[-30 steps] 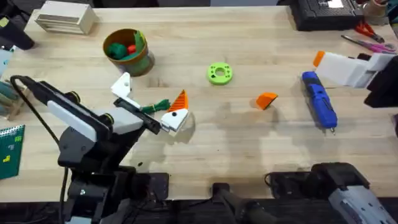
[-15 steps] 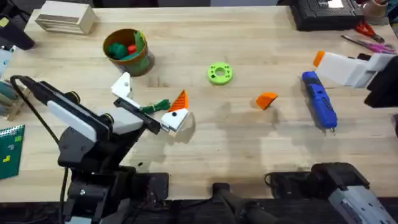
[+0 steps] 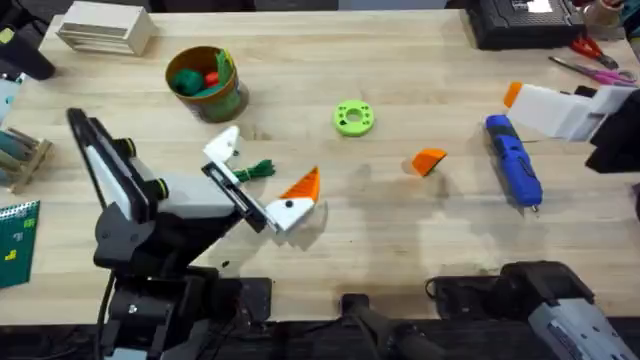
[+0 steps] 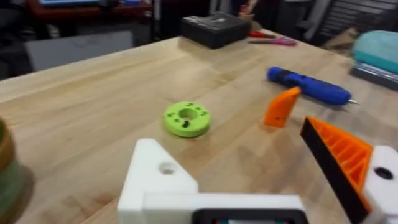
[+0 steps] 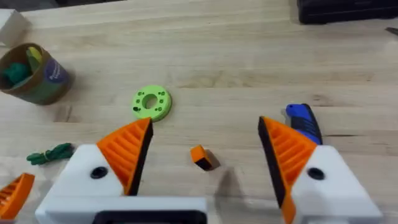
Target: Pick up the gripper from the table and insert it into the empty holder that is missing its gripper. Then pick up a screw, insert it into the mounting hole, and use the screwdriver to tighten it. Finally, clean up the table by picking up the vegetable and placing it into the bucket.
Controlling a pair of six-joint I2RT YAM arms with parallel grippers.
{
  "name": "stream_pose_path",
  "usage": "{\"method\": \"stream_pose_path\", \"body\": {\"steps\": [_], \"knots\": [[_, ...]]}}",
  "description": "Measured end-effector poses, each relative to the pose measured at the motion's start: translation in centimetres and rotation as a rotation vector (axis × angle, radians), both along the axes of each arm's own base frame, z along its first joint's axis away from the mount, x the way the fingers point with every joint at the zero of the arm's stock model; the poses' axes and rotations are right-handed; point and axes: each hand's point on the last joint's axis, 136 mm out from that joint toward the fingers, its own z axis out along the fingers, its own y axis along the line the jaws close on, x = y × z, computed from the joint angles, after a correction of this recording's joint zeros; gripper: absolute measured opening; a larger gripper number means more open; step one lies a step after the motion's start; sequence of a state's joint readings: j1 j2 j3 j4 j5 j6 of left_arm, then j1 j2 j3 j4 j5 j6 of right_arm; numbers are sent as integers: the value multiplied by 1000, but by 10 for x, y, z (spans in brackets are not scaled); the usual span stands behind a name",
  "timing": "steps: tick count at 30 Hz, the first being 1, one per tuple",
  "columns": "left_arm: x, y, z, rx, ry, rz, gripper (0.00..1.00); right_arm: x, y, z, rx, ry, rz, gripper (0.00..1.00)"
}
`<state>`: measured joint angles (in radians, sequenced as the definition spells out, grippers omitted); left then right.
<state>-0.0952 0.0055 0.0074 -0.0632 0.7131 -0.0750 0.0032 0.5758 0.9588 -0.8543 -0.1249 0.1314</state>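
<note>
The orange gripper fin (image 3: 429, 161) lies on the table right of centre, also seen at the fin (image 4: 282, 107) and the fin (image 5: 202, 157). My left gripper (image 3: 263, 167) is open; one finger carries an orange pad (image 4: 339, 155), and the other is a bare white holder (image 4: 155, 180) with an empty hole. The dark-green vegetable (image 3: 258, 170) lies between these fingers, close to the bare holder. The blue screwdriver (image 3: 513, 160) lies at the right, just below my right gripper (image 3: 518, 100), which is open with both orange pads (image 5: 127, 149) and holds nothing. The bucket (image 3: 207, 82) stands at the back left.
A bright-green disc (image 3: 353, 118) lies at mid-table. A beige box (image 3: 105, 28) sits at the back left. A black case (image 3: 525, 20) and pink-handled scissors (image 3: 590, 60) are at the back right. Small items line the left edge.
My left arm has folded upward and its gripper has shifted right and toward the front edge. The vegetable now lies nearer the bare holder. The right arm has not moved.
</note>
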Motion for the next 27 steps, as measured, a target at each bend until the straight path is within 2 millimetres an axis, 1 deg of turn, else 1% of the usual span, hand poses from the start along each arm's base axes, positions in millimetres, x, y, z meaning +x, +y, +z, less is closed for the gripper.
{"method": "stream_pose_path", "body": {"steps": [6, 7, 16, 17, 19, 21, 23, 27], "knots": [[-19, -16, -1, -24, 28, -143, 987, 0, 0, 0, 0, 0, 0, 984], [-26, -20, -1, -29, 36, -188, 987, 0, 0, 0, 0, 0, 0, 984], [-32, -24, -1, -33, 45, -232, 987, 0, 0, 0, 0, 0, 0, 984], [-33, -24, -1, -34, 45, -235, 987, -3, 0, -5, 1, 24, 0, 984], [-33, -24, -1, -34, 45, -235, 987, -5, 2, -8, 3, 42, 10, 984], [-33, -24, -1, -34, 45, -235, 987, -8, 6, -14, -6, 71, 49, 985], [-33, -24, -1, -34, 45, -235, 987, -12, 12, -27, -22, 142, 98, 985], [-33, -24, -1, -34, 45, -235, 987, -19, 26, -61, -68, 344, 223, 985]]}}
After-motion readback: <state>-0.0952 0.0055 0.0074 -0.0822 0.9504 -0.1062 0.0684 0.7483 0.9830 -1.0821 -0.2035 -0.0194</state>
